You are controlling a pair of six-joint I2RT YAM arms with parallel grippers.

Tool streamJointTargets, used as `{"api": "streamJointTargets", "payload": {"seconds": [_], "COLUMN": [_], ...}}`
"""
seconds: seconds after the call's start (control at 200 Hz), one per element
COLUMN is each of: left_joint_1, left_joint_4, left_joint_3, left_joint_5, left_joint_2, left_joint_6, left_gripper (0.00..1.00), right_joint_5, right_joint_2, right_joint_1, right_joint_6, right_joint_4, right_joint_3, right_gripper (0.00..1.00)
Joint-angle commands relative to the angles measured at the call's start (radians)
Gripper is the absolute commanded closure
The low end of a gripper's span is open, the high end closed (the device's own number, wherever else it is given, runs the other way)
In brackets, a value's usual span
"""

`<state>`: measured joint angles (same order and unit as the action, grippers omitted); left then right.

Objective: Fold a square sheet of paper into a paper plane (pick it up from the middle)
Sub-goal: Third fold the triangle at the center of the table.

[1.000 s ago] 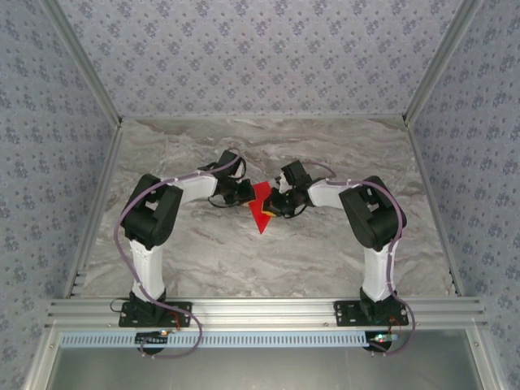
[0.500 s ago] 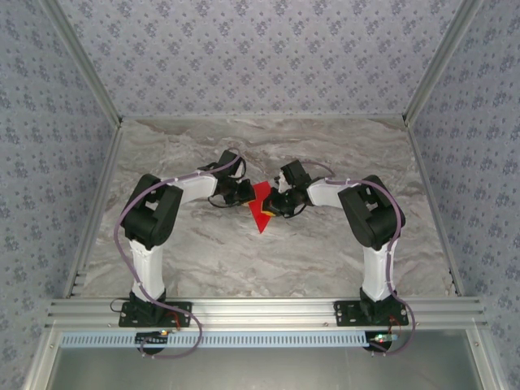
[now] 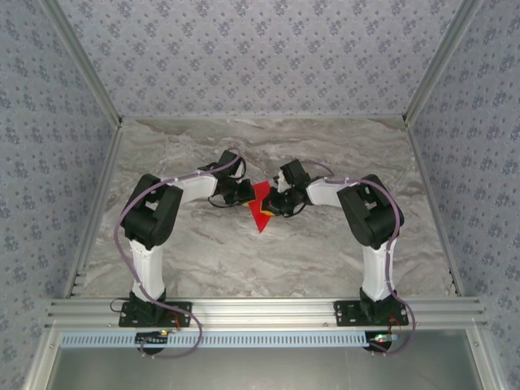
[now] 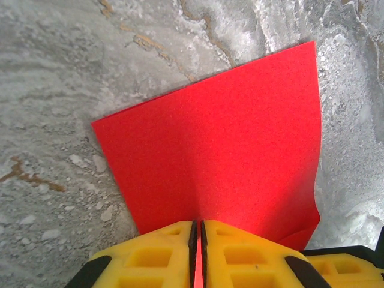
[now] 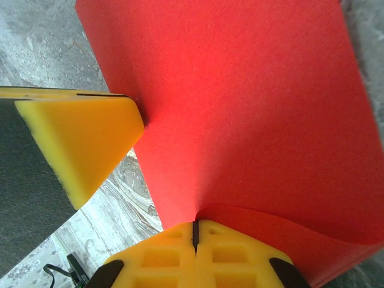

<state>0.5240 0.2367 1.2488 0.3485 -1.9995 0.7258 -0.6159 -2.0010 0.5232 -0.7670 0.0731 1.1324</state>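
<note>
Inward, both pincers [image 4: 197,227] [image 5: 195,225] on paper [image 4: 222,150]

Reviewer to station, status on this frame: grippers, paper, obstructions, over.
Left gripper shut on red paper. Right gripper shut on it from the other side. Paper edge curling by right gripper. Nothing seen in the way.

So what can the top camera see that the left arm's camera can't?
The top camera adds the whole left arm and right arm, the flowery walls, and the pointy bottom tip of the red paper. The left wrist camera adds a close look: the left gripper has its yellow fingers pinched shut on the paper's near edge. Both have the red paper and the marble table.
</note>
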Motion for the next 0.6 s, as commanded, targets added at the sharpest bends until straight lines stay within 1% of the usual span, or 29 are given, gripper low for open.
{"api": "streamJointTargets", "payload": {"seconds": [0.0,0.235,0.33,0.455,0.5,0.595], "left_joint_1": [0.005,0.004,0.004,-0.006,-0.013,-0.034], "left_joint_4": [0.046,0.053,0.068,0.082,0.085,0.082], "left_joint_3": [0.017,0.023,0.037,0.048,0.043,0.018], "left_joint_5": [0.01,0.009,0.006,-0.007,-0.02,-0.055], "left_joint_2": [-0.027,-0.019,-0.008,0.032,0.052,0.101], "left_joint_6": [-0.018,-0.019,-0.022,-0.012,-0.002,0.031], "left_gripper": [0.85,0.85,0.84,0.81,0.8,0.78], "right_joint_5": [0.022,0.044,0.059,0.069,0.072,0.076], "right_joint_2": [-0.034,-0.042,-0.046,-0.054,-0.056,-0.056], "right_joint_1": [0.0,0.001,0.001,0.002,0.004,0.006], "right_joint_6": [0.026,0.045,0.058,0.069,0.07,0.072], "right_joint_4": [0.029,0.058,0.08,0.094,0.099,0.1], "right_joint_3": [0.017,0.015,0.013,0.006,0.004,-0.002], "right_gripper": [0.97,0.96,0.94,0.85,0.81,0.75]}}
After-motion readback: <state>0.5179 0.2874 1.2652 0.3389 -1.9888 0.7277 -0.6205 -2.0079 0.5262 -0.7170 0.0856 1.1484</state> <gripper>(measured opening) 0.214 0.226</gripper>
